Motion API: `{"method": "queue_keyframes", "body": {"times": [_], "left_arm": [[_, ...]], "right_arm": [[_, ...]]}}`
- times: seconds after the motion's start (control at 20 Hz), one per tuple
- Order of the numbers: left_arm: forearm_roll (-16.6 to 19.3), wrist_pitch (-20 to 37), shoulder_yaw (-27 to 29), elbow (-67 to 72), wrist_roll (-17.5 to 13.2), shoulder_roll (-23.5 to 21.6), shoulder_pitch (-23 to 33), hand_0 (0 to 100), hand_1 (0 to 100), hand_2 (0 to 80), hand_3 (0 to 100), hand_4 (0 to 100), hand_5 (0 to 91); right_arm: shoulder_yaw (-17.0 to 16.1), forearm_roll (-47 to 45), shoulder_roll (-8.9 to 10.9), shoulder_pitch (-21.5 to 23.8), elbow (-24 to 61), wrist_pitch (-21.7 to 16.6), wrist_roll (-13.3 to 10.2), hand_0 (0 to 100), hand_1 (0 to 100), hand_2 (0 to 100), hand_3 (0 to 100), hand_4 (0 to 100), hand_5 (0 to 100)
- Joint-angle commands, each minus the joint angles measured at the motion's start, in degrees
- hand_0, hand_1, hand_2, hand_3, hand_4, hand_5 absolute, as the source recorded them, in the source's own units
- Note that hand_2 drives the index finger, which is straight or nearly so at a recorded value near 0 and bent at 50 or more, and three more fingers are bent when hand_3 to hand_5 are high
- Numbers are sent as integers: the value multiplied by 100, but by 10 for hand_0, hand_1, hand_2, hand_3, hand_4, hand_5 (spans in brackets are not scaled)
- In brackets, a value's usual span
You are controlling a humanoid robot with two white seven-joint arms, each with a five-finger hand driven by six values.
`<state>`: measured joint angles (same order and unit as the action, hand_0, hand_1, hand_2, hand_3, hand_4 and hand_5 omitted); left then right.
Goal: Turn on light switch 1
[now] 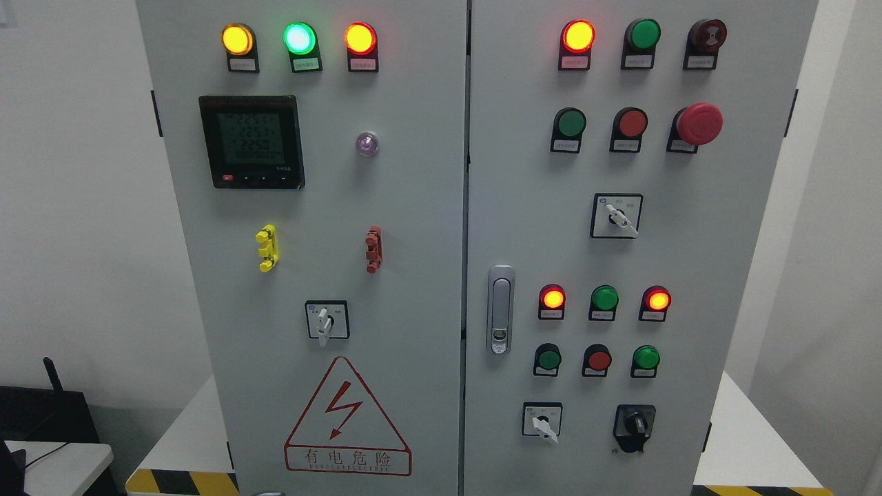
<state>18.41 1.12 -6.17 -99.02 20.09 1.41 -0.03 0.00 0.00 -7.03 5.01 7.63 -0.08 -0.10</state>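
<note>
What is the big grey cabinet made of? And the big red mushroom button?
The cabinet looks like painted sheet metal: flat, matte grey doors with a crisp seam. The red mushroom button looks like glossy plastic, smooth with a soft shine. Neither is certain from looks alone.

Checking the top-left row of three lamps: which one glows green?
The middle lamp glows green, sitting between the yellow lamp on its left and the red-orange lamp on its right.

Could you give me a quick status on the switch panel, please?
Neither hand in view. Control cabinet untouched; which switch is number 1 unreadable. Nothing blocking the panel.
</note>
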Motion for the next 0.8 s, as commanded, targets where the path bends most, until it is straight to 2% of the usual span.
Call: {"method": "queue_keyframes", "body": {"times": [0.0,0.2,0.55,0.75], "left_arm": [[84,-340,-587,-56,91,360,-418,9,574,482,713,781,650],[75,-665,-614,-56,127,396,-621,0,579,489,718,802,718],[-4,-1035,-605,-65,259,413,-788,4,572,497,722,813,744],[-337,-1044,-605,-65,197,431,-867,18,508,505,723,817,741]], "right_arm": [[114,-149,0,0,2,0,1,120,389,0,0,0,0],[114,-149,0,0,-7,0,1,120,389,0,0,0,0],[114,-149,0,0,2,0,1,120,389,0,0,0,0],[114,-149,0,0,2,0,1,120,389,0,0,0,0]]}}
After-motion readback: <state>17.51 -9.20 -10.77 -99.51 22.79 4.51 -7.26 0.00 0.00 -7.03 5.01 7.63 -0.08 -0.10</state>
